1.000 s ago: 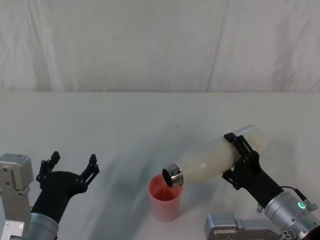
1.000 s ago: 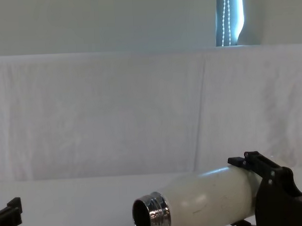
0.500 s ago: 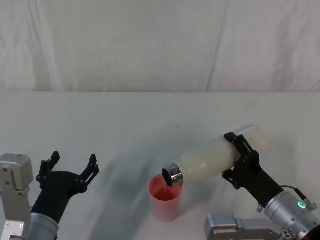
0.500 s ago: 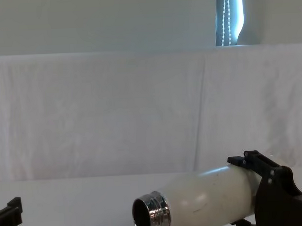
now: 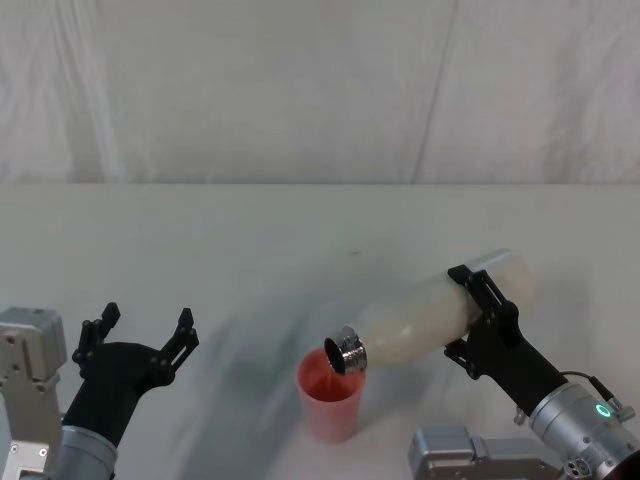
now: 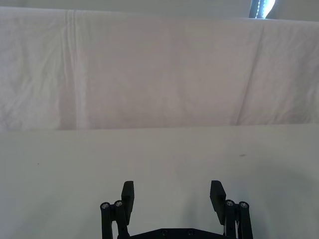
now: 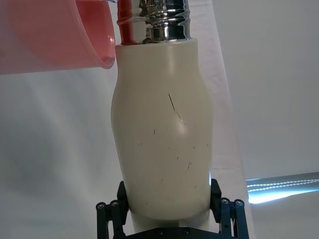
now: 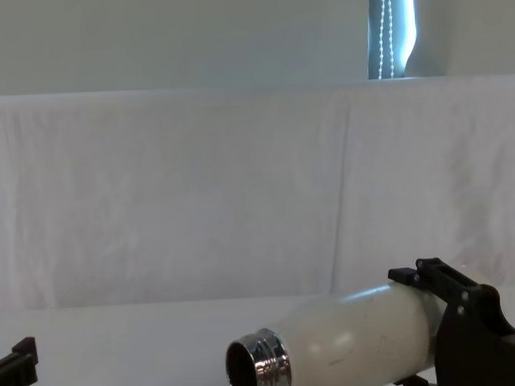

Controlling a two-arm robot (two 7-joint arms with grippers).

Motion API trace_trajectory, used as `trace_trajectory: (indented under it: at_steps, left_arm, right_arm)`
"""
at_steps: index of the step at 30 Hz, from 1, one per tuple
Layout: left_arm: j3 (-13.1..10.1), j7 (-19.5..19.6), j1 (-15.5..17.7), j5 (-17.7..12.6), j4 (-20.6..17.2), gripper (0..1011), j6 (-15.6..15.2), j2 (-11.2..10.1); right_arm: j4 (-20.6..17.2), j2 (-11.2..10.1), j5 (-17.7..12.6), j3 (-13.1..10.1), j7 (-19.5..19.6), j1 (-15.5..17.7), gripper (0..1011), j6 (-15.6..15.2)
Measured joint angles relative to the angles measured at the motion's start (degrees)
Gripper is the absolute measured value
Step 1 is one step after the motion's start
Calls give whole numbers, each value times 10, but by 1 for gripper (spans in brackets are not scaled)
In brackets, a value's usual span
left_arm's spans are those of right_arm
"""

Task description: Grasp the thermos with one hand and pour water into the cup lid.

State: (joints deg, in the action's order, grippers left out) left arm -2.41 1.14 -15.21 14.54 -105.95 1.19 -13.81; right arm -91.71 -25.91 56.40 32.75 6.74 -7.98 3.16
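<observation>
Over the pink cup lid [image 5: 329, 396] my right gripper [image 5: 478, 318] holds the thermos [image 5: 432, 316] tipped sideways, its steel mouth above the rim. Off to the side, my left gripper [image 5: 140, 330] waits with fingers spread wide.

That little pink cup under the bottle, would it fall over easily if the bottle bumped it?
Probably yes. The cup lid looks small and thin-walled, so likely light. It stands free on the table, ungripped; the left gripper is off to the side. The thermos, tilted in the right gripper, has its neck right at the rim.
</observation>
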Motion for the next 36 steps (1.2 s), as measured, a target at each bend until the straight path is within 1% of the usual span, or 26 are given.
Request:
trace_trajectory:
  at_steps: [36]
  left_arm:
    - [0,0,0,0,0,1001,0,0]
  right_arm:
    - [1,0,1,0,2,0,964,0]
